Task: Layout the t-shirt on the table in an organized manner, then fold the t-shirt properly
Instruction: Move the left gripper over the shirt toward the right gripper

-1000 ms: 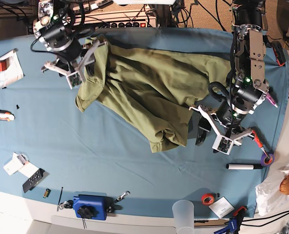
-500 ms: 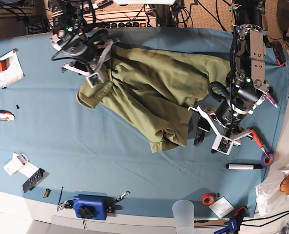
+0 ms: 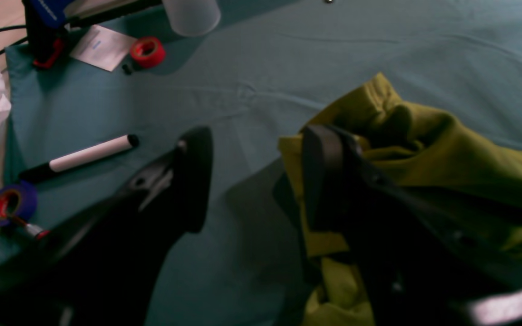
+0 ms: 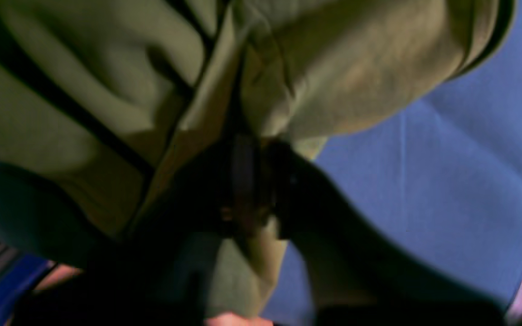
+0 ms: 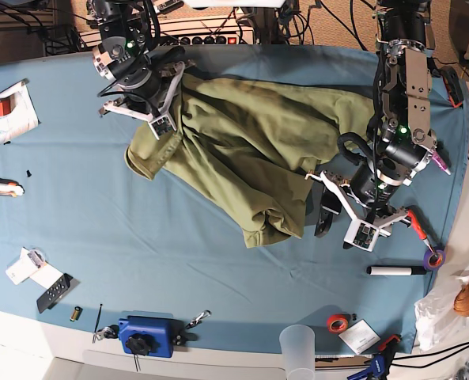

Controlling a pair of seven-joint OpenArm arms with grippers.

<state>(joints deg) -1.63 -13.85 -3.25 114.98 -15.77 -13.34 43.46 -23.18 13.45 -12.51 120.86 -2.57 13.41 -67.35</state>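
My right gripper (image 4: pixel 247 181) angles down, jaws clamped on the t-shirt (image 5: pixel 250 150); my left gripper (image 3: pixel 252 181) tilts low, jaws apart, shirt beside one finger.

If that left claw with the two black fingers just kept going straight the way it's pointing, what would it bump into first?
Probably the bare teal-blue cloth of the table. The left gripper points down at it, one finger lying over the crumpled olive-green cotton t-shirt edge. Depth is hard to judge.
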